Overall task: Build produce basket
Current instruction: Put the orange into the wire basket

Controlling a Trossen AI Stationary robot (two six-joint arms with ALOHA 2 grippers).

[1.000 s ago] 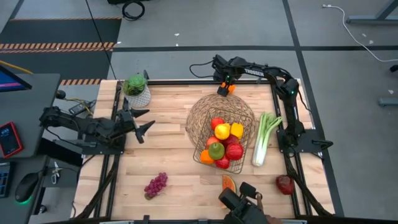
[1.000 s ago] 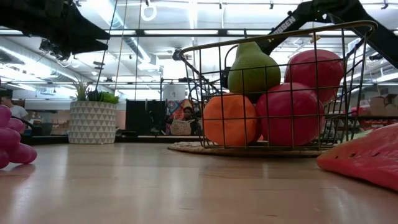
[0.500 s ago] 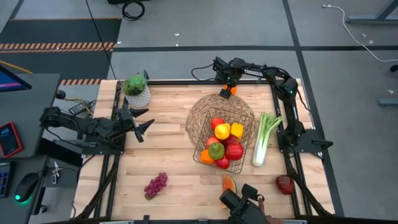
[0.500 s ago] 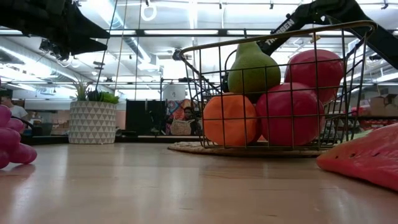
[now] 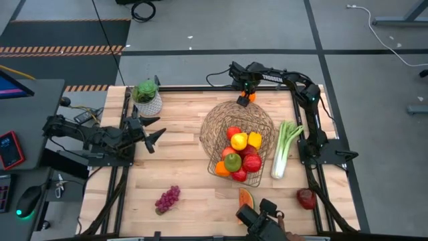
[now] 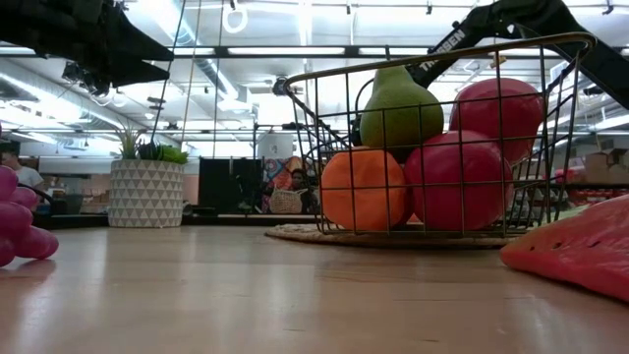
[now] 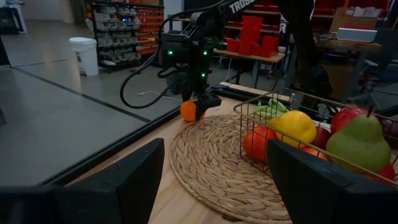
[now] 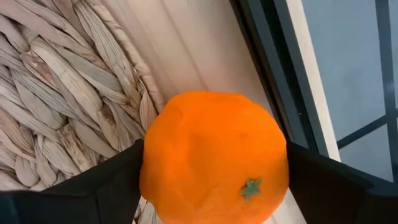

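Watermelon slice (image 5: 245, 197): lies on the table's near edge, outside the basket, unmoved over the last second.
Grapes (image 5: 168, 198): near-left on the table (image 5: 180, 161), also where they were.
Red apple (image 5: 306, 198): near-right corner, still loose.
Basket (image 5: 235, 175): sits on the round woven mat (image 5: 223, 119), already holding apples, an orange, yellow pieces and a pear.
Celery (image 5: 285, 147): lies just right of the basket, untouched.
Left gripper (image 5: 153, 131): hangs at the table's left side, fingers apart and empty, as before.
Right gripper (image 5: 245, 94): at the far edge of the mat; it has come down a little and its fingers have drawn in, now pressing both sides of the orange (image 8: 214, 158).
Meaning: the orange looks freshly grasped at the mat's far rim, so lifting it over to the basket seems next.
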